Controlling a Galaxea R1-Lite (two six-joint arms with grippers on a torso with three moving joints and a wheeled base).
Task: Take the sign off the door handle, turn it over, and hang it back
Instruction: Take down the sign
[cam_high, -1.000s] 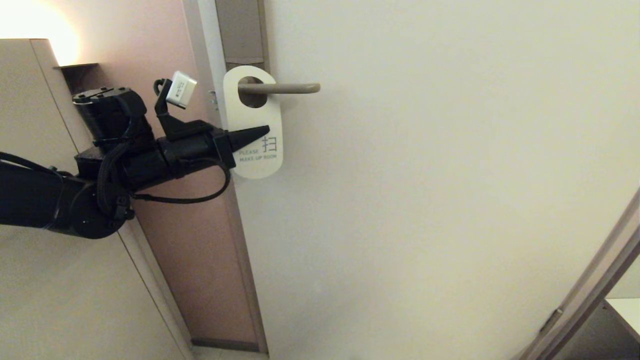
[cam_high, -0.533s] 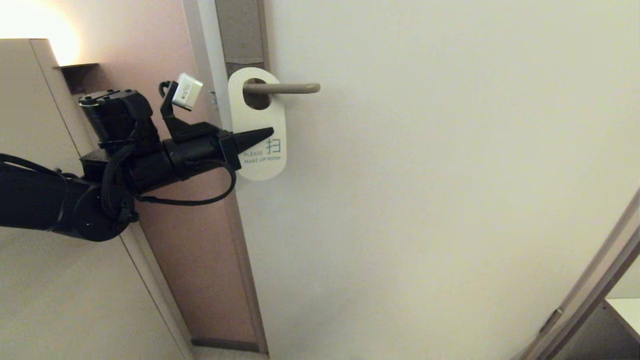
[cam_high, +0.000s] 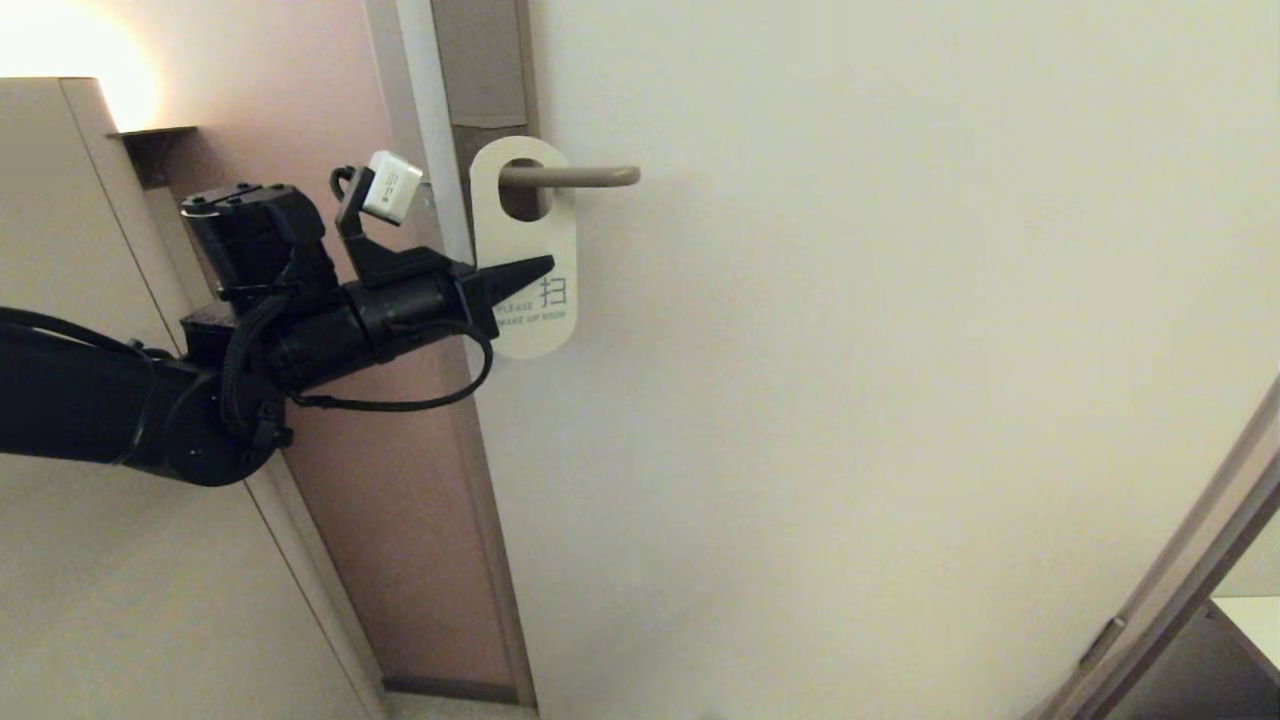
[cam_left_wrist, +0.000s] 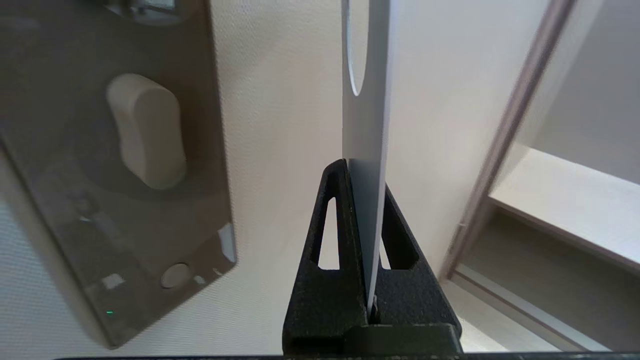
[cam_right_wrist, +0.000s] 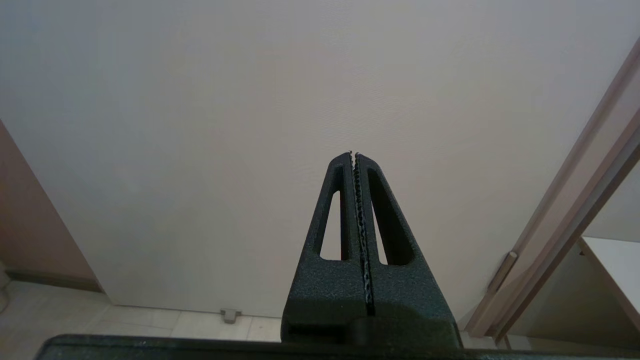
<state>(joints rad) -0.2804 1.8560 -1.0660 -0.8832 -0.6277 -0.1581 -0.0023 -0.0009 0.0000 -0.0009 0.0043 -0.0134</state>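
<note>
Matte black left arm (cam_high: 90, 400), looped black cable, white wrist box, tapered slotted black tool (cam_high: 540, 265)

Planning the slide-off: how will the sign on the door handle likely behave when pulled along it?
The sign looks thin yet probably stiff: in the left wrist view it stays straight above the left tool. Likely light. Its hole rings the door handle, so it may snag.

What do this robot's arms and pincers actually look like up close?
The left arm is chunky and matte black, with a loose black cable looping under its wrist and a small white box on a bracket on top. The left gripper and right gripper are black, rough-textured wedges tapering to a point, each finger with a slotted cut-out; the right's inner faces are finely toothed.
</note>
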